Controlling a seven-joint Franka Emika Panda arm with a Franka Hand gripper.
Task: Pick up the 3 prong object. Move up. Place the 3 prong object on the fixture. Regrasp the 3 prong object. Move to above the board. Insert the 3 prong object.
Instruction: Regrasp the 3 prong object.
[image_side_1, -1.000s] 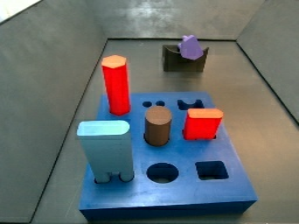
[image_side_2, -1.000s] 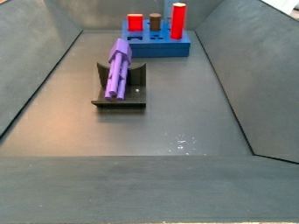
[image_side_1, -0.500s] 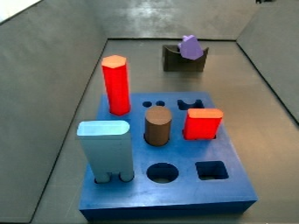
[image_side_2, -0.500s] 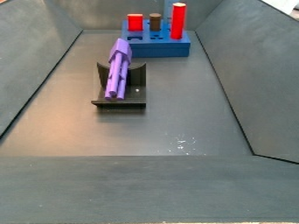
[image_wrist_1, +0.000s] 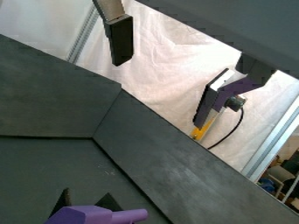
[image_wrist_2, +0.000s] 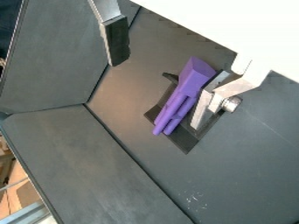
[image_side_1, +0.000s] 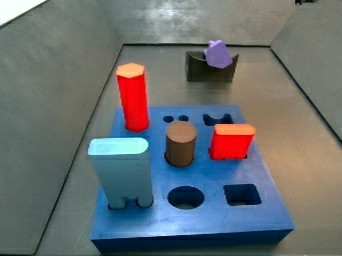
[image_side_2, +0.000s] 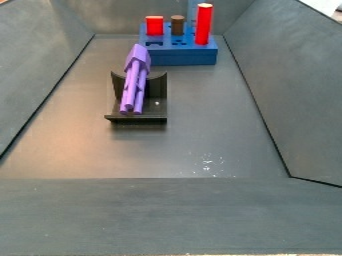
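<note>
My end effector (image_wrist_2: 176, 66) is up high, well above the floor, and it is wide open with nothing between its fingers. In both wrist views I see one finger's dark pad (image_wrist_1: 119, 42) on one side and the other silver finger (image_wrist_2: 229, 94) on the other, far apart. My end effector does not show in the side views, only a tiny dark bit at the very top edge of one.

The 3 prong object (image_side_2: 135, 74) is light purple and long. It lies on the fixture (image_side_2: 136, 108), resting in the notch on top and leaning, one end higher than the other. In a wrist view I look down on it (image_wrist_2: 180, 94) and it sits under the gap between my fingers. I am not touching it.

The board (image_side_1: 201, 222) is blue and sits apart from the fixture (image_side_1: 202, 68). A tall red post (image_side_1: 132, 97), a brown cylinder (image_side_1: 181, 145), a short red block (image_side_1: 231, 141) and a light blue block (image_side_1: 122, 172) stand in it. A round hole (image_side_1: 186, 198) and a square hole (image_side_1: 241, 194) are bare.
</note>
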